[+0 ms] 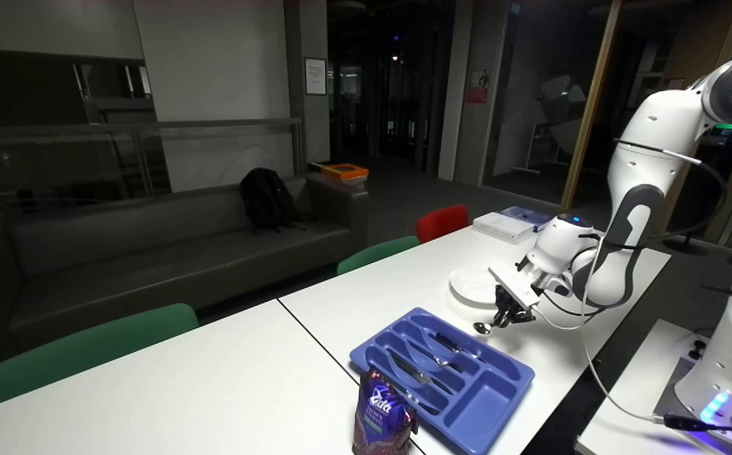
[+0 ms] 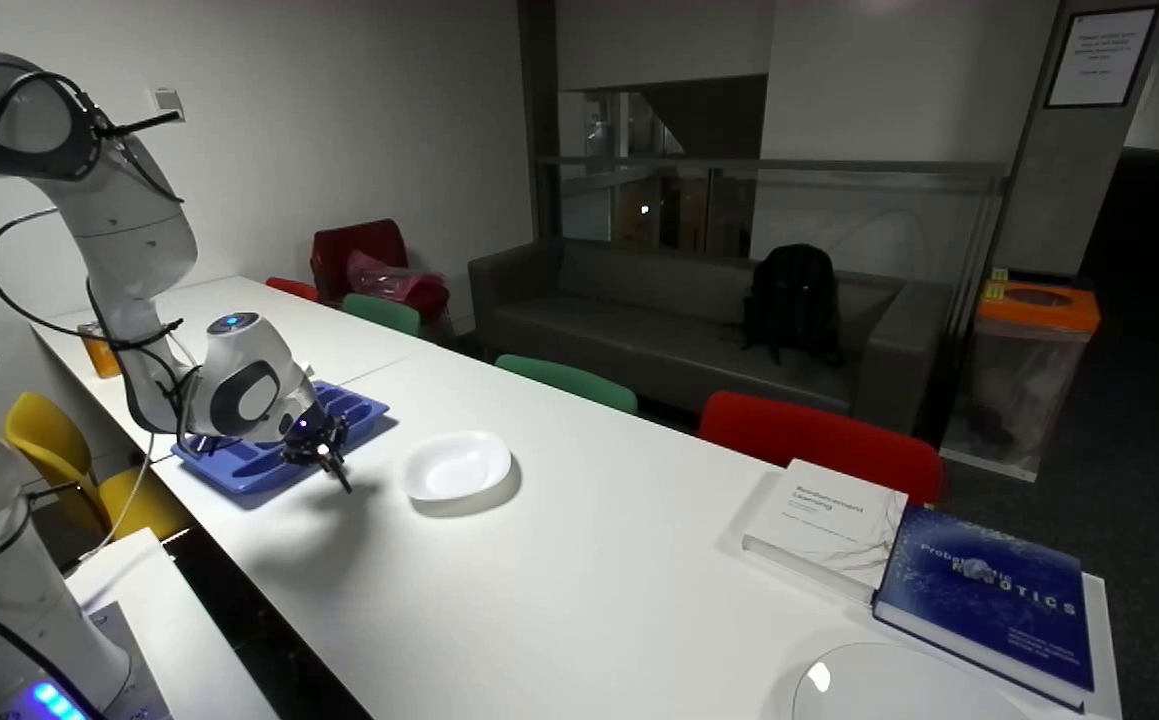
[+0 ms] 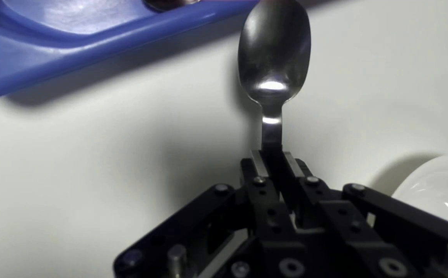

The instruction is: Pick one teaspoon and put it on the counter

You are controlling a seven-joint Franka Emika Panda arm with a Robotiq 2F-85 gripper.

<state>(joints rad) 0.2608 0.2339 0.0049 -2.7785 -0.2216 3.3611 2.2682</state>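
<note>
In an exterior view, a sofa (image 1: 176, 253) flanks the white surface (image 1: 366, 297); the blue tray (image 1: 482, 404) holds cutlery (image 1: 404, 364). In an exterior view, the surface runs open from the white dish (image 2: 454, 465) to two books (image 2: 989, 600). In the wrist view, the tool (image 3: 272, 152) pinches the teaspoon (image 3: 274, 54) over the surface, bowl toward the blue tray's edge.

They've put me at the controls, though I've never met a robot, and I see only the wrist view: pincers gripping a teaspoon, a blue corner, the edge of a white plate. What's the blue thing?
Observer: In an exterior view it is a cutlery tray, with several pieces of cutlery lying inside.
Visitor: And these pincers holding the teaspoon, what are they attached to?
Observer: A white robot arm, mounted on a separate stand beside the counter.
Visitor: What's farther along, past the white plate?
Observer: A white Reinforcement Learning book beside a blue Probabilistic Robotics book.
</note>
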